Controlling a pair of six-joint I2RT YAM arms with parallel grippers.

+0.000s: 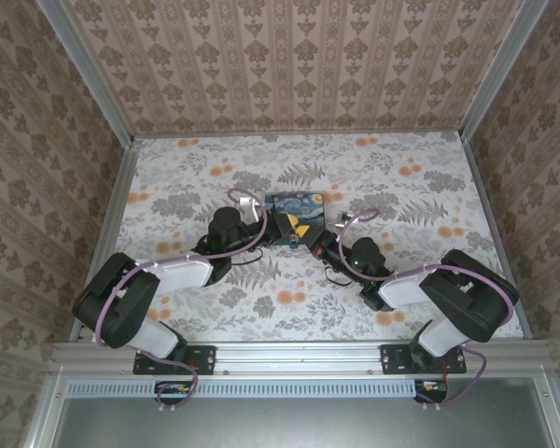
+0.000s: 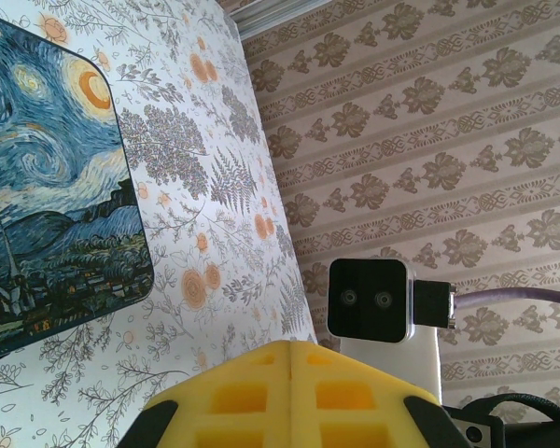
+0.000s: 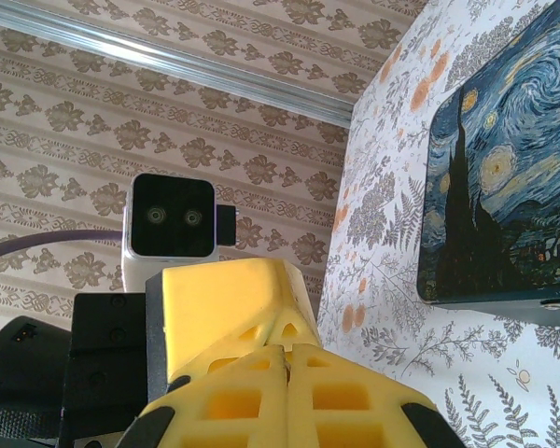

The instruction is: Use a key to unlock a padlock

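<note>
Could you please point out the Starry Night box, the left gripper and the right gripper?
Starry Night box (image 1: 296,206): top view, printed top.
Left gripper (image 2: 289,353): left wrist view, seam between fingertips.
Right gripper (image 3: 287,355): right wrist view, seam between fingertips.

My left arm (image 1: 159,280) and right arm (image 1: 429,285) both reach forward and inward from their bases, elbows spread wide, so that my wrists meet in the middle ahead of me. My left tool (image 1: 285,220) and right tool (image 1: 305,234) face each other, tips just beside one another. From my left wrist, the left tool's yellow fingers (image 2: 243,397) are pressed together along one seam. From my right wrist, the right tool's fingers (image 3: 345,401) are closed the same way, with my left tool just above them.
</note>
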